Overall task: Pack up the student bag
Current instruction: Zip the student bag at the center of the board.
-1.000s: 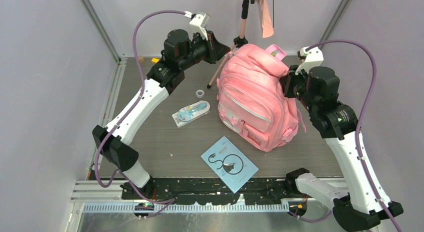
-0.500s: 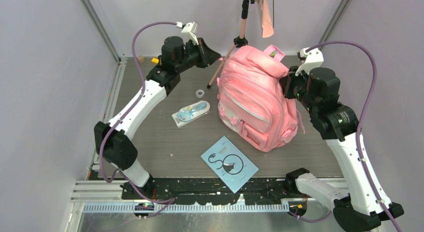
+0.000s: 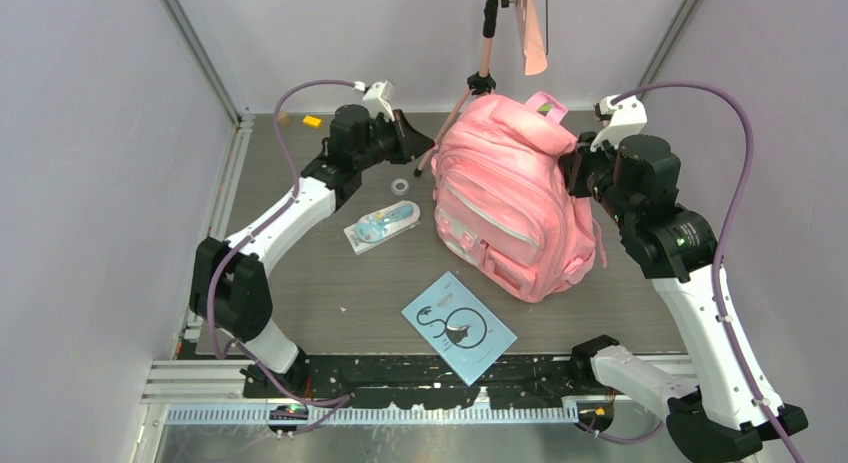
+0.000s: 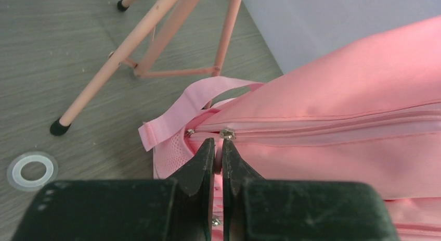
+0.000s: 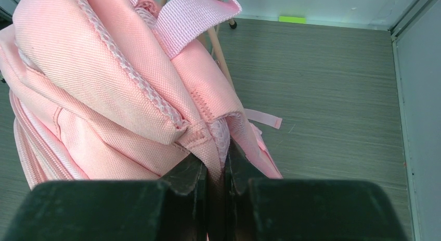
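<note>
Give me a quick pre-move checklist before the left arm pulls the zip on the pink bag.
1. Left gripper shut at the zipper end of the student bag: ok.
2. Zipper pull actually pinched between the left fingers: cannot tell, the metal slider shows just beyond the tips.
3. Right gripper shut on bag fabric to brace it: ok.
4. Main zip closed along its visible length: ok, nothing open yet.
5. Tripod legs close behind the bag, near the left arm's path: not ok, watch clearance.
6. Booklet, blister pack and tape ring on the table, unpacked: ok.
</note>
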Controlling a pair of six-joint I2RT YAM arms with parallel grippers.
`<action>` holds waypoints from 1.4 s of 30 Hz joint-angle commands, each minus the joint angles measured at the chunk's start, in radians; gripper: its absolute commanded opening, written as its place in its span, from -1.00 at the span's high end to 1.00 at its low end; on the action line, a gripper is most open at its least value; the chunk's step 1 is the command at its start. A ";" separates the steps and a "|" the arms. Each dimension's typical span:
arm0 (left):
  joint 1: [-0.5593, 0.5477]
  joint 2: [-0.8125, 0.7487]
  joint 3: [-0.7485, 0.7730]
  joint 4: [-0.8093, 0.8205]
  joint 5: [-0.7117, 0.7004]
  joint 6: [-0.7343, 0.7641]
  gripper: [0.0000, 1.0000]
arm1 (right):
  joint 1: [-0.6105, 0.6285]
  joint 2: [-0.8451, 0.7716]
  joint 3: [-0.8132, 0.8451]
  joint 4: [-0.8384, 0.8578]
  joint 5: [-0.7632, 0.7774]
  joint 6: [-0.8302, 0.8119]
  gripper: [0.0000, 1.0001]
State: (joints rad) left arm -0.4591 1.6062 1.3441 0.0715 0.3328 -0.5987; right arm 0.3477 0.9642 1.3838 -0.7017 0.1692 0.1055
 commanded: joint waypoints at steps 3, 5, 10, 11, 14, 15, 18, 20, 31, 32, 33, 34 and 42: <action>0.023 0.007 -0.084 -0.015 -0.037 0.029 1.00 | -0.004 -0.017 0.068 0.167 0.048 0.037 0.99; 0.023 0.017 -0.106 -0.013 -0.035 0.030 1.00 | -0.005 -0.013 0.067 0.171 0.049 0.041 0.99; 0.023 0.034 -0.165 0.041 0.007 0.011 1.00 | -0.004 -0.006 0.063 0.181 0.054 0.046 0.99; 0.023 0.033 -0.174 0.058 0.020 0.008 1.00 | -0.004 -0.006 0.062 0.185 0.052 0.047 0.99; 0.022 0.013 -0.184 0.072 0.019 0.009 1.00 | -0.004 -0.003 0.061 0.200 0.045 0.049 0.99; 0.022 0.006 -0.183 0.060 0.012 0.018 1.00 | -0.004 -0.001 0.061 0.205 0.045 0.049 0.99; 0.021 -0.016 -0.201 0.041 0.009 0.040 1.00 | -0.004 0.007 0.060 0.234 0.045 0.045 0.99; 0.014 -0.028 -0.240 0.066 0.014 0.043 1.00 | -0.004 0.015 0.061 0.252 0.043 0.043 0.99; -0.019 -0.003 -0.329 0.070 -0.016 0.088 1.00 | -0.004 0.054 0.064 0.343 0.006 0.077 0.99; -0.021 -0.005 -0.333 0.076 -0.011 0.089 1.00 | -0.004 0.057 0.063 0.347 0.005 0.076 0.99; -0.024 -0.007 -0.336 0.084 -0.004 0.089 1.00 | -0.004 0.059 0.064 0.348 0.006 0.076 0.99; -0.025 -0.008 -0.336 0.093 0.007 0.092 1.00 | -0.004 0.064 0.063 0.347 0.005 0.074 0.99; -0.027 -0.129 -0.392 0.156 0.046 0.171 0.30 | -0.004 0.044 0.037 0.337 0.041 0.050 0.99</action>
State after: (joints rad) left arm -0.4835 1.5955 0.9836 0.1375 0.3431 -0.5011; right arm 0.3439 1.0374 1.3838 -0.6060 0.1806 0.1299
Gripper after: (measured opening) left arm 0.198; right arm 0.158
